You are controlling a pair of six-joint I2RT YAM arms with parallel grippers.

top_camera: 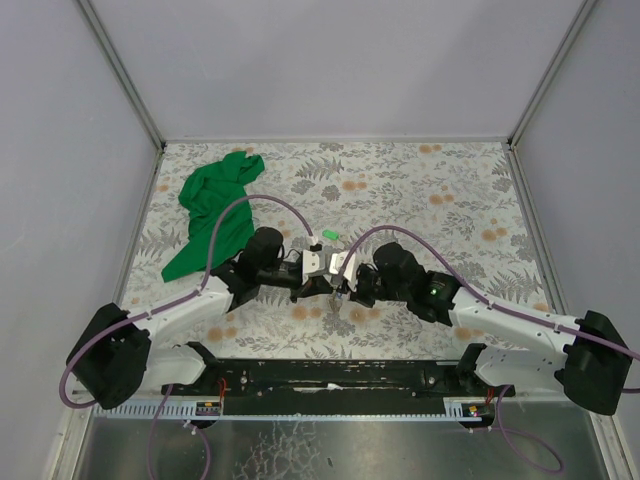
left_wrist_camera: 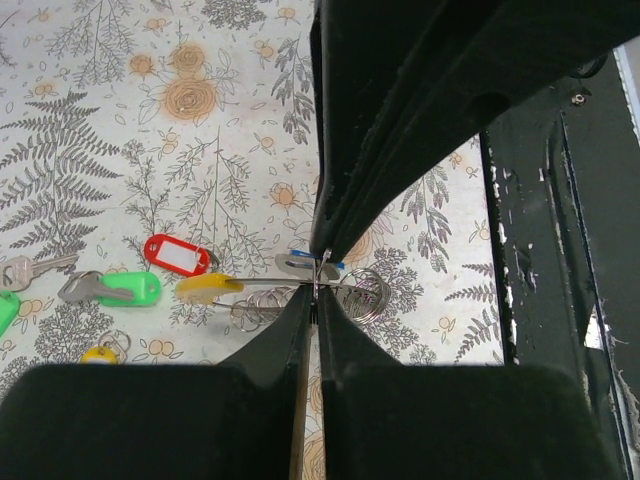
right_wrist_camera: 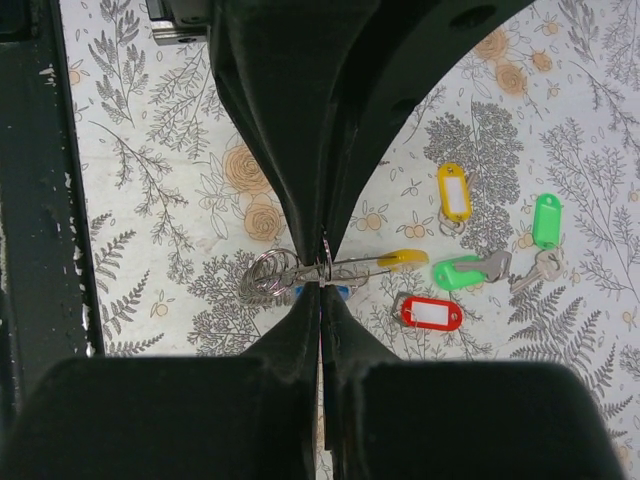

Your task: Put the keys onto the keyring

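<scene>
Both grippers meet at mid-table in the top view, the left gripper [top_camera: 322,277] and the right gripper [top_camera: 345,281]. My left gripper [left_wrist_camera: 315,290] is shut on the thin wire keyring [left_wrist_camera: 270,283], which I see edge-on as a line above the table. My right gripper [right_wrist_camera: 322,276] is shut on the same keyring [right_wrist_camera: 350,266]. A yellow tag [right_wrist_camera: 405,260] sits at one end and small rings [right_wrist_camera: 265,272] bunch at the other. A blue-tagged key [left_wrist_camera: 300,263] lies right at the pinch. Red [right_wrist_camera: 432,313], green [right_wrist_camera: 462,270], [right_wrist_camera: 546,220] and yellow [right_wrist_camera: 453,192] tagged keys lie loose nearby.
A large green cloth [top_camera: 215,205] lies crumpled at the back left of the fern-patterned table. One green tag [top_camera: 328,236] lies just beyond the grippers. The black base rail [top_camera: 330,375] runs along the near edge. Grey walls enclose the table.
</scene>
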